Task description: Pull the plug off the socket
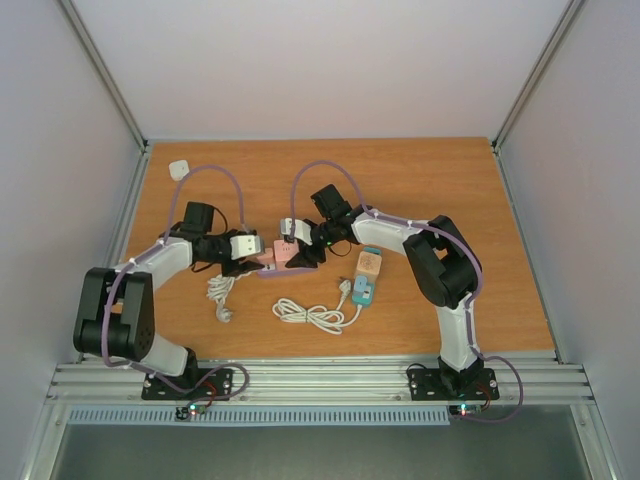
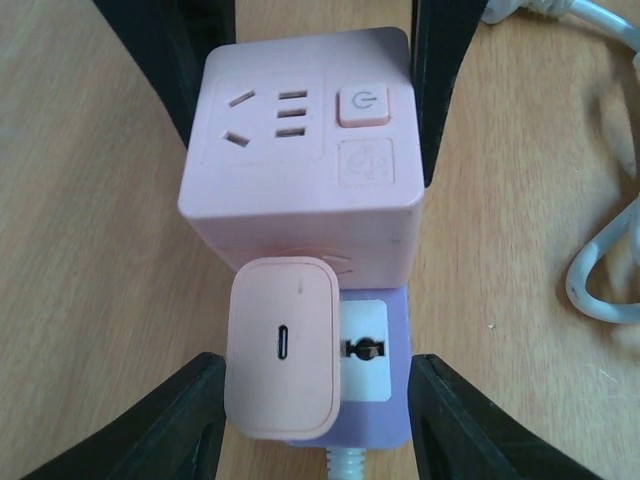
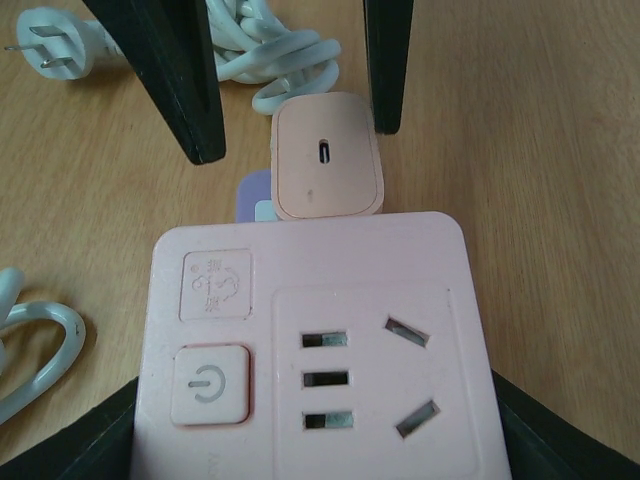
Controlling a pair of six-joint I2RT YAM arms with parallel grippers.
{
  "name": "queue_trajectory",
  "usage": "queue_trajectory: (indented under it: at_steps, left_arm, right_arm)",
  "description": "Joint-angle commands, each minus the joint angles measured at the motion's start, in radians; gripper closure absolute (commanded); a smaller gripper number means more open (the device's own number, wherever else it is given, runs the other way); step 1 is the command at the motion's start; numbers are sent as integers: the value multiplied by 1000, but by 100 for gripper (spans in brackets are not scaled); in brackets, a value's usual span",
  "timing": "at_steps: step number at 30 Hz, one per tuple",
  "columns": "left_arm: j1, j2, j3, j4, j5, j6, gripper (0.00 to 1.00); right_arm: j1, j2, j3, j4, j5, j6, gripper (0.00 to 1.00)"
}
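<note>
On the wooden surface (image 1: 420,190), a pale pink cube socket (image 2: 300,150) sits mid-surface, pressed against a lilac power strip (image 2: 375,400). A rounded pink plug (image 2: 280,360) with a slot port stands in the strip, touching the cube. Coiled white cable (image 1: 312,316) lies nearer, a teal-and-tan socket block (image 1: 365,277) to the right, and a small white adapter (image 1: 179,169) at the far left. The left tool (image 2: 310,100) is spread, its black fingers (image 2: 435,90) straddling the plug. The right tool (image 3: 290,90) is spread around the cube, holding it.

White-and-black left arm (image 1: 150,270) and right arm (image 1: 440,265) carry purple cables.
</note>
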Motion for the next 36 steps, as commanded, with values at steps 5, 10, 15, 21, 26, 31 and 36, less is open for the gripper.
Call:
queue_trajectory:
  at_steps: [5,10,15,21,26,31,36]
  left_arm:
    - [-20,50,18,42,17,-5,57]
    - [-21,59,40,14,24,2,68]
    - [-21,44,68,-8,75,-32,78]
    - [-21,40,130,-75,114,-44,85]
    - [-13,46,180,-152,116,-22,87]
    - [2,18,194,-171,79,-13,88]
    - [56,-19,209,-145,71,-63,90]
  right_arm:
    - [20,1,-33,-24,-1,2,69]
    - [19,10,-30,-29,11,-3,72]
    - [20,21,-31,-39,30,-13,74]
    - [19,26,-29,-41,47,-13,75]
    - [20,25,-26,-44,50,-8,74]
    - [20,16,-16,-53,44,2,71]
    - [20,-7,-2,-54,34,29,54]
